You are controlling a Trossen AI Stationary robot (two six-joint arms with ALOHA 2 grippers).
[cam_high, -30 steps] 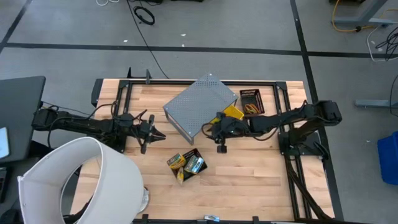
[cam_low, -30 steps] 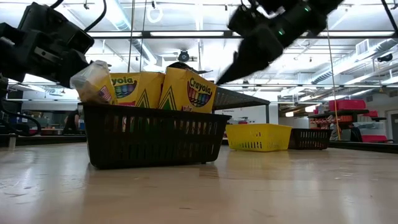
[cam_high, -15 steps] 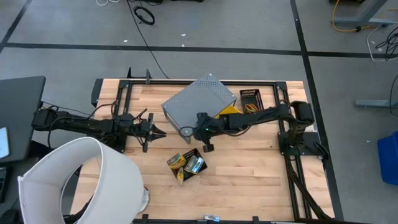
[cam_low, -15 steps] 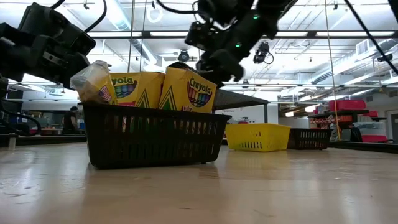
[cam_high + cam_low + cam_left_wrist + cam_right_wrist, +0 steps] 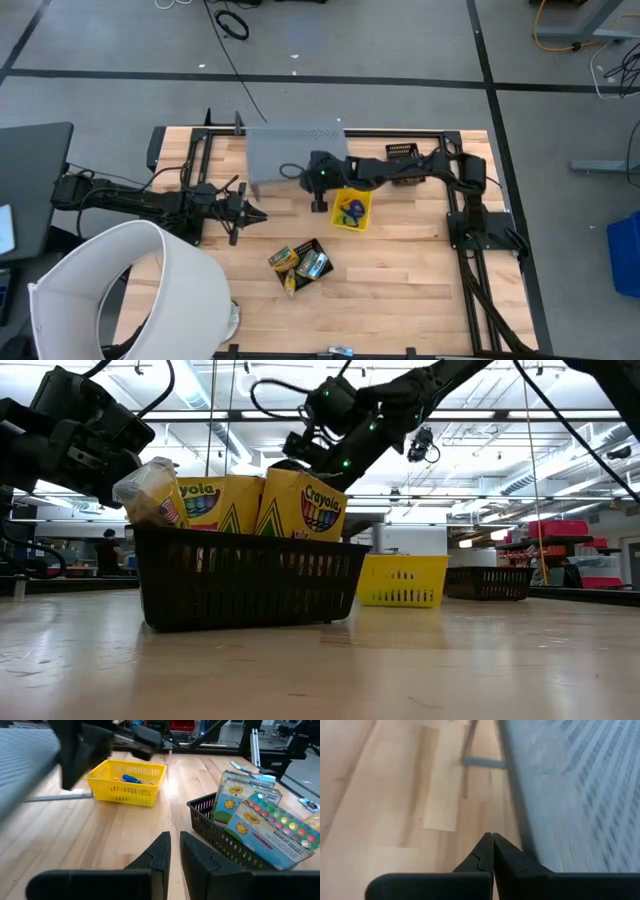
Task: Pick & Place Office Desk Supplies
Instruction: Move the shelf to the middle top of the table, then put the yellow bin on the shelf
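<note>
While the right pincer (image 5: pixel 297 172) sits pressed tight shut, tips together and holding nothing, it lies against the edge of the grey perforated box (image 5: pixel 290 155) near the bench's (image 5: pixel 400 290) far edge. The right wrist view confirms it: two dark fingers (image 5: pixel 481 854) meet at a point just beside that grey mesh wall. Over by the left edge the left pincer (image 5: pixel 255 213) waits, fingers narrowly apart, nothing between them.

Now the supplies. A yellow basket (image 5: pixel 351 209) sits near the middle of the bench, scissors-like tools with stiff blue handles inside. Closer to the near edge, the black basket (image 5: pixel 303 266) holds the crayon boxes (image 5: pixel 300 505), standing up above its rim, with a clear-wrapped packet (image 5: pixel 150 492) tucked at one end. A second dark basket (image 5: pixel 403 162) rests toward the far right corner.

My read: this looks like a nudge on the grey box, clearing room. To do it well, keep the closed tips low on the box wall, push steadily along the far edge, and steer clear of the yellow basket just beside the arm.
</note>
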